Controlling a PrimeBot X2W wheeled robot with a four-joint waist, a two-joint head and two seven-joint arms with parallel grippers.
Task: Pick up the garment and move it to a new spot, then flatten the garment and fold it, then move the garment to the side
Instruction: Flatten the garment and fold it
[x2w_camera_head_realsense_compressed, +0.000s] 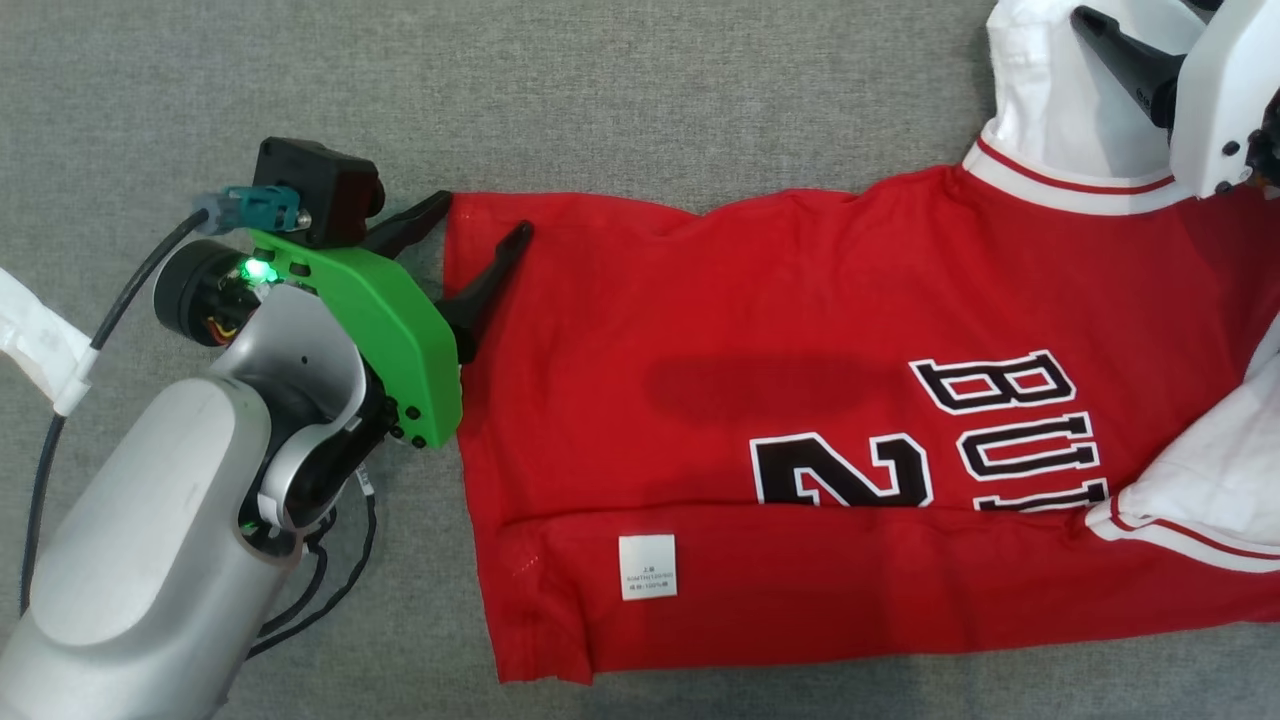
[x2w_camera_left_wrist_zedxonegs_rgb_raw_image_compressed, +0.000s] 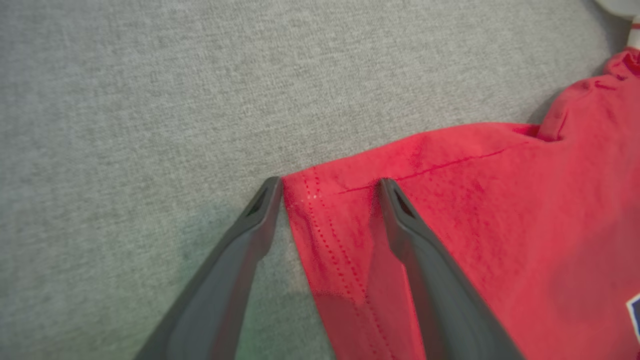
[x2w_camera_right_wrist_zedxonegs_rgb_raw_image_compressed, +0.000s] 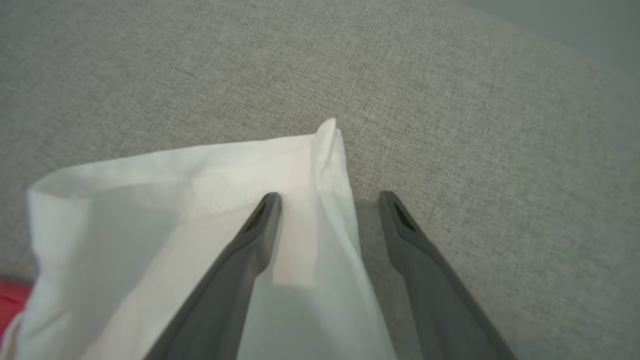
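The left gripper (x2w_camera_head_realsense_compressed: 482, 220) stood wide astride the far hem corner of the jersey (x2w_camera_head_realsense_compressed: 760, 330), the right gripper (x2w_camera_right_wrist_zedxonegs_rgb_raw_image_compressed: 330, 197) wide over a white sleeve (x2w_camera_right_wrist_zedxonegs_rgb_raw_image_compressed: 150, 200) tip, so the jersey lay flat on the grey cloth (x2w_camera_head_realsense_compressed: 600, 90) between them, its long axis running arm to arm.

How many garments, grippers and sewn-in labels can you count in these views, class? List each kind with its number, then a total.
Garment: 1
Grippers, left gripper and right gripper: 2
Label: 1
Total: 4
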